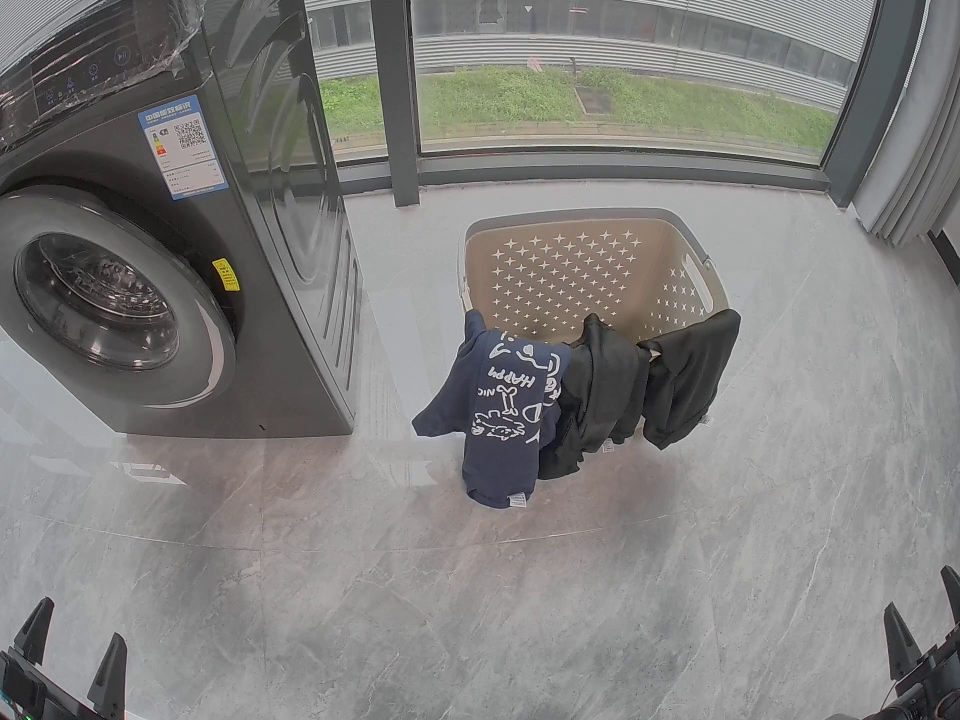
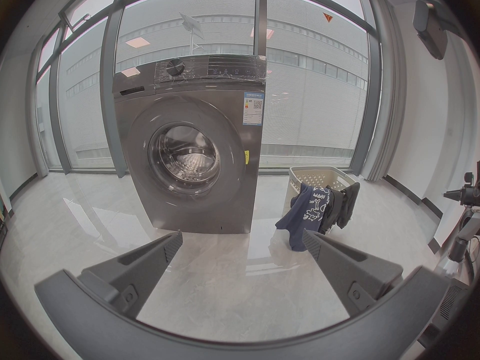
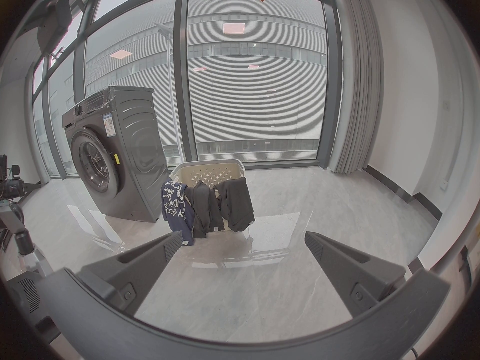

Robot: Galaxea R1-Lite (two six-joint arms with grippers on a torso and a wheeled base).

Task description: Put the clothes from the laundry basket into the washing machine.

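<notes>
We are at the start: all the clothes are still at the basket [image 1: 585, 252], which stands on the floor [image 1: 480, 602] just to the right of the washer [image 1: 150, 282], near the window [image 1: 620, 62]. A navy shirt [image 1: 505, 402] and two black garments [image 1: 600, 392] [image 1: 690, 372] are draped over the rim nearest us and hang down its outside, the shirt almost to the floor. The left gripper [image 1: 78, 632] and the right gripper [image 1: 920, 602] sit low at our sides, each with its fingers spread apart and nothing between them, well away from the basket. The washer's round door looks shut to us, so we judge it must be opened before anything can go in, and the left arm is the nearer one for that. For the pick itself, we would drive closer and square up to the basket first, since neither arm seems within reach. We would take the navy shirt first, as it lies on the washer side. We would pinch it at the fold over the rim, not at the loose hem, and lift straight up so the cloth clears the edge without tipping the light basket or dragging its neighbour along.
</notes>
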